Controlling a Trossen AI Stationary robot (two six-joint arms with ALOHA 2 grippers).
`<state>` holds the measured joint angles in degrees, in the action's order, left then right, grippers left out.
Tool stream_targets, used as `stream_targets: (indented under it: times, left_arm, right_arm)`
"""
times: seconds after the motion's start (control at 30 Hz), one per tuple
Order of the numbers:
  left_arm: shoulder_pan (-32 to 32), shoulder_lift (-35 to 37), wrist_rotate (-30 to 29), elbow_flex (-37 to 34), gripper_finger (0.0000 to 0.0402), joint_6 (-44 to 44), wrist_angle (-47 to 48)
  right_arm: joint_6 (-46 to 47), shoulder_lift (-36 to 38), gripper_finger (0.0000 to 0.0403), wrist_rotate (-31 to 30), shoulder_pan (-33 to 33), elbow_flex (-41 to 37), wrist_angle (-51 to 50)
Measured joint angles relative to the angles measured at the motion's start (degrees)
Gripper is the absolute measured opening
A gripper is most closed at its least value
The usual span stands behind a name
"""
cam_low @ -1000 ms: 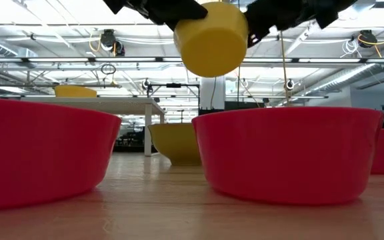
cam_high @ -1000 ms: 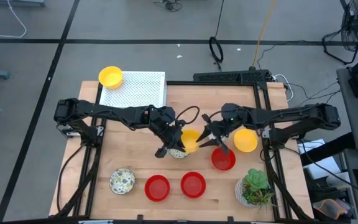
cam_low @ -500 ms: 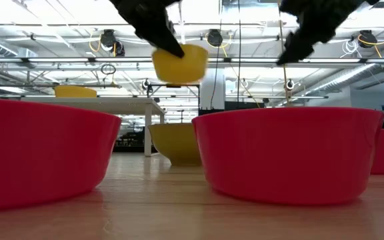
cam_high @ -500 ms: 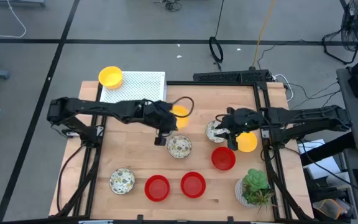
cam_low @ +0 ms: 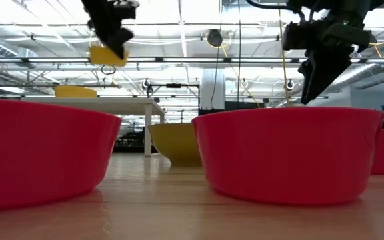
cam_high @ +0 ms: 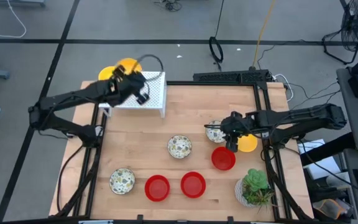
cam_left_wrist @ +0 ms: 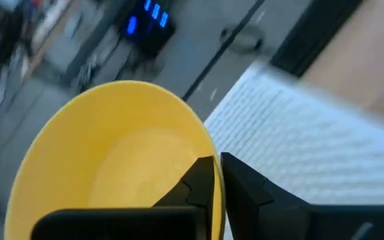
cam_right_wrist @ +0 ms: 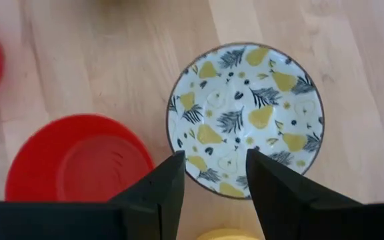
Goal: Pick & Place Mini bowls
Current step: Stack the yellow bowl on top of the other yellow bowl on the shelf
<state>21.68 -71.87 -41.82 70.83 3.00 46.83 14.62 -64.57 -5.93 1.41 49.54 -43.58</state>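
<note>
Two arms over the wooden surface (cam_high: 135,143). Left end effector (cam_high: 127,76) at the far-left corner, above the white perforated tray (cam_high: 143,91); fingers pressed together on the rim of a yellow bowl (cam_left_wrist: 119,153), one finger inside, one outside. A second yellow bowl (cam_high: 106,74) sits just beside it at the tray's far-left edge, partly hidden.

Right end effector (cam_high: 230,129) hangs right of centre, fingers (cam_right_wrist: 162,183) spread above the near rim of a patterned white bowl (cam_right_wrist: 245,120); they do not touch it. Just to its right, a third yellow bowl (cam_high: 248,144), partly under the arm. A red bowl (cam_high: 223,158) lies just near of the end effector.

Another patterned bowl (cam_high: 179,147) at mid-surface; a third patterned one (cam_high: 122,180) at near left. Two more red bowls (cam_high: 157,188) (cam_high: 193,184) sit side by side along the near edge. Potted plant (cam_high: 255,186) at the near-right corner.
</note>
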Motion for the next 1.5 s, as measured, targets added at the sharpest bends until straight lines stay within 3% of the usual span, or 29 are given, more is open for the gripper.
stream_targets:
  times: [0.1,0.27,0.5,0.67,1.3,1.5]
  left_arm:
    - [7.1,0.2,0.6,0.0,0.0029,-2.4,2.7]
    - [18.3,-0.8,7.0,0.0,0.003,-7.4,6.3]
    - [26.9,-2.9,13.4,0.0,0.003,-8.3,7.2]
    - [27.6,-3.9,19.0,0.0,0.003,-7.4,7.2]
    - [27.2,-3.9,19.3,0.0,0.0032,-7.6,10.2]
    - [27.2,-3.9,19.3,0.0,0.0069,-8.3,10.1]
  right_arm:
    - [1.5,0.0,0.0146,0.0,0.0,0.0,0.0]
    - [2.5,0.1,0.0146,0.0,0.0,0.0,0.0]
    - [2.5,0.1,0.0146,0.0,0.0,0.0,0.0]
    - [2.5,0.1,0.0146,0.0,0.0,0.0,0.1]
    - [2.7,0.1,0.0146,0.0,0.0,0.0,0.9]
    - [2.7,0.1,0.0146,0.1,0.0,0.0,0.9]
